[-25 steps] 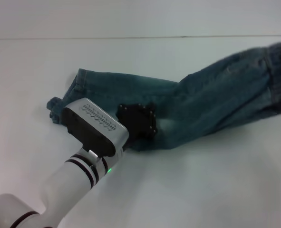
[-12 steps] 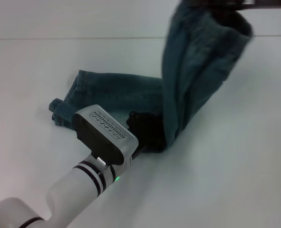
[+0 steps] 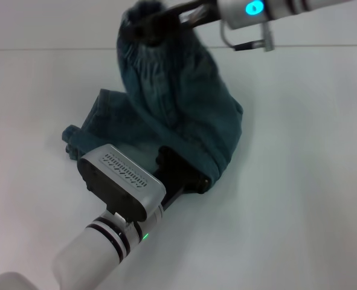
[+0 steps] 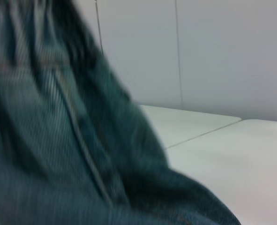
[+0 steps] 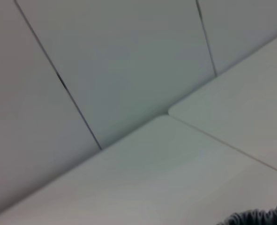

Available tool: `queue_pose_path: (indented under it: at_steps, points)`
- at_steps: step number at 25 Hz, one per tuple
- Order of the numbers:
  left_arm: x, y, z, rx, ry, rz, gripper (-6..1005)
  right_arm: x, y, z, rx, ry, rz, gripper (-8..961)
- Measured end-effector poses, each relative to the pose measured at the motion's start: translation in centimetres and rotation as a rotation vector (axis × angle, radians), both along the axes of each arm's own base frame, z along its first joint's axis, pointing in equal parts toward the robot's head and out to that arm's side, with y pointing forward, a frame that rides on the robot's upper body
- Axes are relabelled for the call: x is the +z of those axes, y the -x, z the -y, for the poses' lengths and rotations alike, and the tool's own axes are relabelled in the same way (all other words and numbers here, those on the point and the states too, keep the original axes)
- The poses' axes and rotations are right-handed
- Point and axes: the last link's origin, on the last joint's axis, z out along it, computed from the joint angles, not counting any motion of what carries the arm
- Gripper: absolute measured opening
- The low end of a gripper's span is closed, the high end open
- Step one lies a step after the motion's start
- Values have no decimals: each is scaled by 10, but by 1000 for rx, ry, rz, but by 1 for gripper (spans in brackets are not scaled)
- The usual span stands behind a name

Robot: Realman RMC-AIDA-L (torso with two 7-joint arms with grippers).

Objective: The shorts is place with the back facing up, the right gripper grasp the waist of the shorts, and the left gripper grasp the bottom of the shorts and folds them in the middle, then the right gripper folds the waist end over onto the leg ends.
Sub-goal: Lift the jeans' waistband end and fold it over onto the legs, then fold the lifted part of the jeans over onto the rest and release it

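Both grippers work: right gripper [image 3: 151,23] holds the denim shorts [image 3: 172,115] waist clamped aloft near the table [image 3: 299,199] far edge; left gripper [image 3: 184,172] pins the fold, jaw state indiscernible.

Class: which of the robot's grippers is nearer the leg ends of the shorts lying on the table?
Left. The left gripper presses the shorts at the middle fold; the right gripper holds the waist aloft.

- Right pincer [image 3: 147,23]: raised at the top of the head view, arm reaching in from the right, fingers clamped on a bunched fold of the shorts [image 3: 178,109].
- Left pincer [image 3: 184,175]: low, forearm angled up from lower left, fingers hidden.
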Motion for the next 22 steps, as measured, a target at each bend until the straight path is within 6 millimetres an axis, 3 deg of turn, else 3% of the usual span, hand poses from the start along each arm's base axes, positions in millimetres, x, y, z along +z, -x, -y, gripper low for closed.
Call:
queue_pose_path:
  at_steps: [3, 9, 16, 22]
  points:
    - [1, 4, 1, 11, -7, -1, 35, -25, 5, 0, 20, -20, 84, 110]
    - [5, 14, 5, 46, -32, 9, 50, -21, -1, 2, -13, -17, 29, 262]
    - [25, 38, 19, 112, -156, 71, 73, 35, -31, 18, -41, -95, -232, 416]
    - [57, 58, 33, 162, -304, 219, 93, 77, -96, 46, -66, -213, -411, 646]
